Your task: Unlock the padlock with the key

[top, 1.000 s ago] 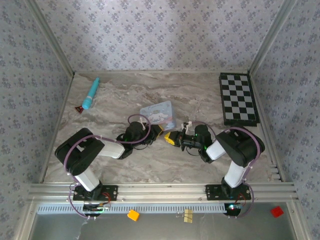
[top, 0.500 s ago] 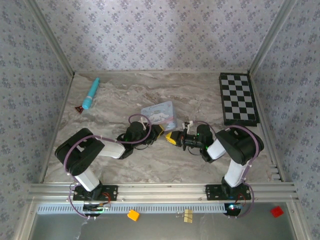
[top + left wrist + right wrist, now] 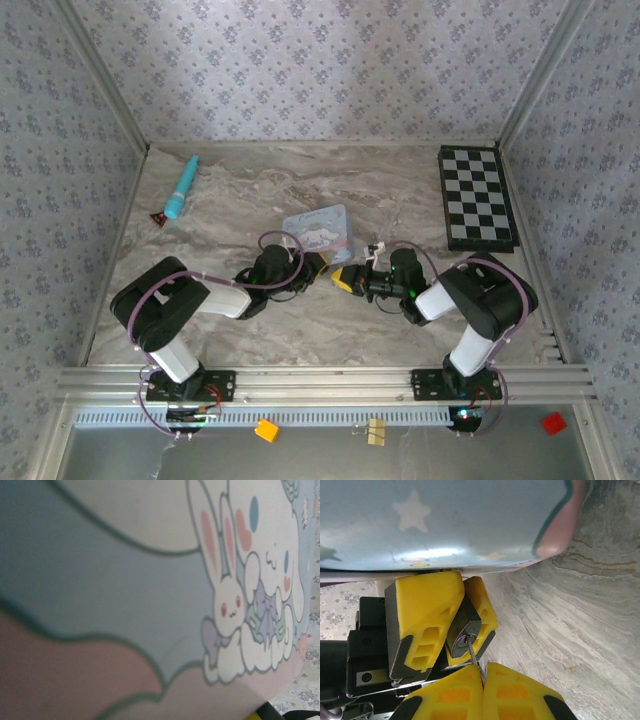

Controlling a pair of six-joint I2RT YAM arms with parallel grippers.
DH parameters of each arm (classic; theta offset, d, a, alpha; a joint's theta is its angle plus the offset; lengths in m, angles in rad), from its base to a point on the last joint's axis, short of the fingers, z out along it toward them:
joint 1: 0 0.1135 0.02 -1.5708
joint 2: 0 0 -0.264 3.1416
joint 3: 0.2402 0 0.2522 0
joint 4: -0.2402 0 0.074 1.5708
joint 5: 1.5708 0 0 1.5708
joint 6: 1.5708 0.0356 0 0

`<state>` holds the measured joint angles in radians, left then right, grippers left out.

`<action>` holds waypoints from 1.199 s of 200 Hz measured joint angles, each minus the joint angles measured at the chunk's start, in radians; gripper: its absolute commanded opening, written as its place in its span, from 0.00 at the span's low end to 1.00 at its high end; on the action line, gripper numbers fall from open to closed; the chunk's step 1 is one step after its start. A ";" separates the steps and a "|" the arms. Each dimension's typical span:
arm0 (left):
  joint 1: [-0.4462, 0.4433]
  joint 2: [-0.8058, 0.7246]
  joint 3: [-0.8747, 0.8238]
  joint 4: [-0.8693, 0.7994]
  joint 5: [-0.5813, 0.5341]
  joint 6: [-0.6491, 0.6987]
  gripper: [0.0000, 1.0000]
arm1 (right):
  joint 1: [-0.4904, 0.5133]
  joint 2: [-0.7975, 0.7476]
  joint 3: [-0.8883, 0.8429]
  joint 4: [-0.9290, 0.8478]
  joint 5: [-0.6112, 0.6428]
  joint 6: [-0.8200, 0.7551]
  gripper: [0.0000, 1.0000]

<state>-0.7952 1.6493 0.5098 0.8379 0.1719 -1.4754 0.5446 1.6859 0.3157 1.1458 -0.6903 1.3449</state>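
Observation:
The padlock (image 3: 465, 630), a tiny black block with a silvery keyhole face, is clamped between my left gripper's yellow fingers (image 3: 422, 620). My right gripper (image 3: 482, 672) is shut on the key (image 3: 473, 656), whose thin blade runs up into the keyhole. In the top view the left gripper (image 3: 320, 264) and right gripper (image 3: 347, 279) meet tip to tip at the table's middle, just in front of the pale blue cartoon tin (image 3: 318, 228). The tin's rabbit-printed lid (image 3: 150, 580) sits very close in the left wrist view.
A checkerboard (image 3: 478, 198) lies at the back right. A teal pen-like tool (image 3: 182, 187) and a small red piece (image 3: 158, 216) lie at the back left. Patterned walls close in three sides. Marbled tabletop (image 3: 580, 610) lies open to the right of the grippers.
The right arm's elbow has swung slightly to the right and lower. Both grippers stay together at the padlock, and the key is still in the keyhole.

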 measured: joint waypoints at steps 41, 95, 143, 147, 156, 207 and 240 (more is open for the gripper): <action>-0.006 -0.008 0.000 -0.005 -0.013 -0.002 0.00 | 0.011 -0.031 0.002 -0.034 0.021 -0.024 0.00; -0.011 -0.010 0.000 0.005 -0.043 -0.008 0.00 | 0.010 0.013 0.002 0.054 0.019 0.056 0.00; -0.013 -0.014 0.001 0.015 -0.070 -0.011 0.00 | 0.008 0.051 0.002 0.143 0.016 0.130 0.00; -0.013 -0.014 0.002 0.016 -0.071 -0.011 0.00 | 0.007 0.051 0.002 0.145 0.016 0.135 0.00; -0.013 -0.014 0.002 0.022 -0.073 -0.011 0.00 | 0.004 0.051 0.003 0.149 0.013 0.141 0.00; -0.019 -0.038 0.003 0.024 -0.084 -0.010 0.00 | -0.024 0.051 0.003 0.183 -0.026 0.169 0.00; -0.024 -0.053 0.003 0.017 -0.092 -0.007 0.00 | -0.039 0.068 0.003 0.217 -0.057 0.185 0.00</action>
<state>-0.8192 1.5967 0.5125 0.8547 0.0795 -1.4822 0.5060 1.7538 0.3187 1.3632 -0.7475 1.5303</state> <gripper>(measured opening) 0.158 0.051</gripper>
